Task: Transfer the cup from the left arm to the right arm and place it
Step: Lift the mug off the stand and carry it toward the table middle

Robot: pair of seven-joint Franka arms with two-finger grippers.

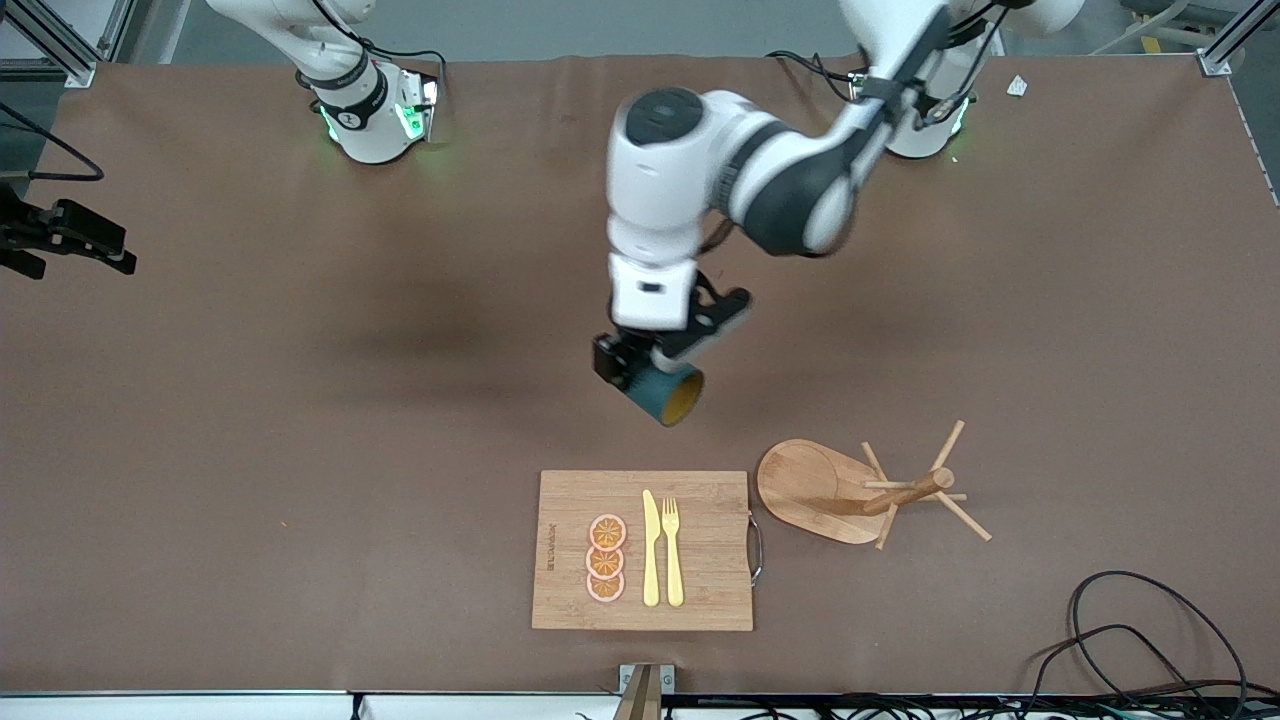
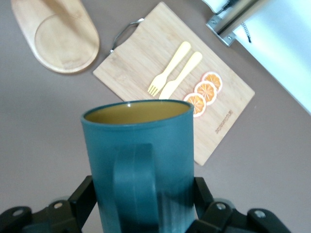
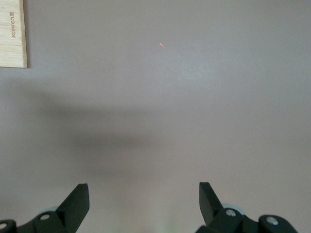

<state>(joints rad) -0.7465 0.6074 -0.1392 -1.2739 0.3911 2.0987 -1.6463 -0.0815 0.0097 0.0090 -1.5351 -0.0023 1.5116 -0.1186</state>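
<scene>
The cup (image 1: 668,395) is a dark teal mug with a yellow-brown inside. My left gripper (image 1: 640,372) is shut on it and holds it in the air over the middle of the table. The cup lies tilted, with its mouth toward the front camera. In the left wrist view the cup (image 2: 141,145) fills the middle with its handle facing the camera, and the left gripper (image 2: 143,196) has a finger on each side of it. My right gripper (image 3: 143,194) is open and empty above bare table; it is at the left edge of the front view.
A wooden cutting board (image 1: 700,590) with a yellow knife, a fork and three orange slices lies near the front edge. A wooden peg rack (image 1: 860,490) stands beside it toward the left arm's end. Cables (image 1: 1150,640) lie at the front corner there.
</scene>
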